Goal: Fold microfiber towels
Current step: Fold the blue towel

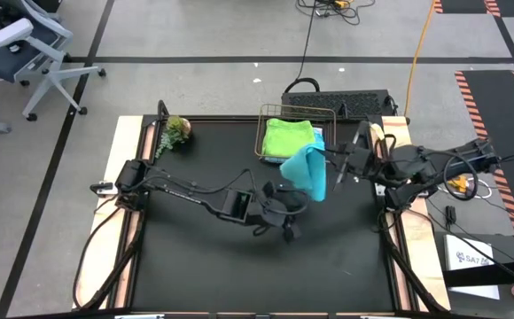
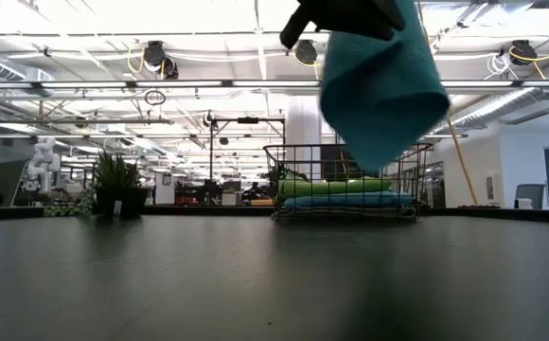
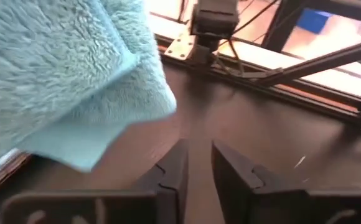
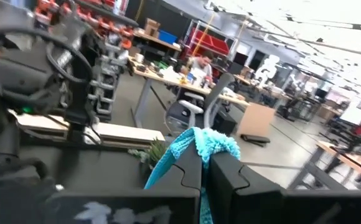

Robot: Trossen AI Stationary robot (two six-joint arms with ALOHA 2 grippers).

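One teal towel hangs pinched in the right gripper, three o'clock; left gripper, slightly parted, likely must catch its loose corner.

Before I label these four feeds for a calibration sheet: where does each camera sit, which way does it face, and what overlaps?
High view: overhead, looking straight down on the table; both arms show.
Low view: table height, facing the wire basket; no arm clearly identifiable.
Left wrist view: on the left arm, past the slightly parted left gripper.
Right wrist view: on the right arm; the right gripper pinches the teal towel.
All four show the teal towel.
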